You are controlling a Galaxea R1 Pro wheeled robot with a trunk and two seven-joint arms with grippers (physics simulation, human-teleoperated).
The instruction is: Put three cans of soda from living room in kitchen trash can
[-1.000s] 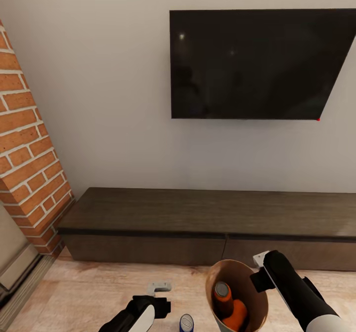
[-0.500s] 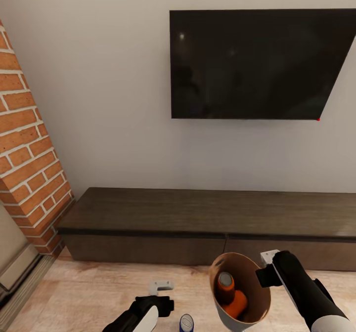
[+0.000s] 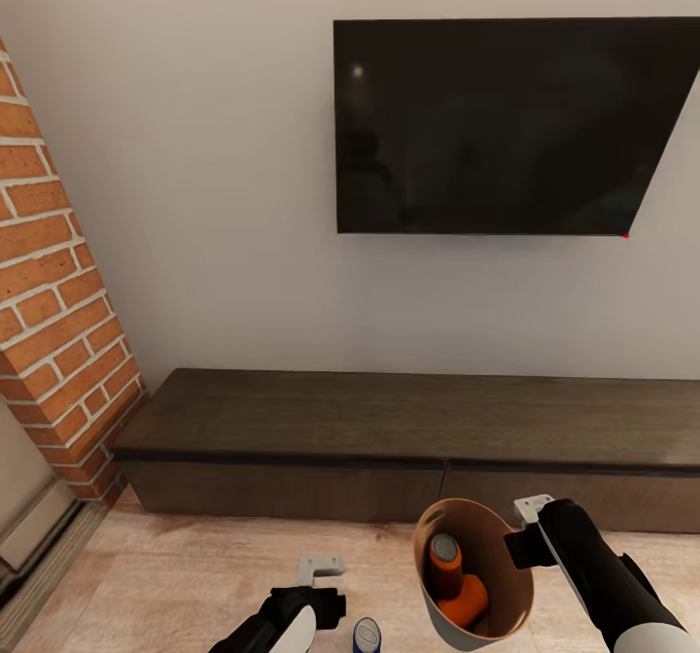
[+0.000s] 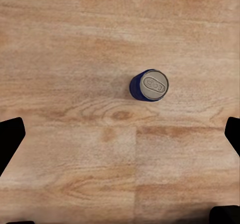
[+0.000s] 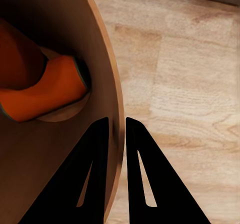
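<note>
We face a plain pale wall [image 3: 194, 196] in the living room, with a large black wall-mounted television [image 3: 506, 128] on it, a red brick fireplace column [image 3: 53, 323] at our left, and below them a long, low, dark-wood cabinet [image 3: 408, 439] standing on a light wood plank floor [image 3: 175, 575]. Low in the head view, our right arm holds up a small round tapered bin, pale outside and tan-brown inside [image 3: 520, 595], tilted so its mouth faces us; our right gripper [image 5: 116, 126] is clamped on its rim, one finger inside the wall and one outside. Two orange soda cans with grey tops [image 3: 449, 575] lie inside the bin, leaning against each other. Our left gripper [image 3: 323, 567] hangs above the floor with its fingers spread wide apart and nothing between them. A small blue soda can with a grey top [image 4: 149, 85] stands upright on the floor beneath that gripper, off-centre between the fingers and apart from both. We judge that two cans are collected and the third is being approached; the next move calls for centring the left gripper over the blue can, lowering around it and closing, then dropping it in the bin
</note>
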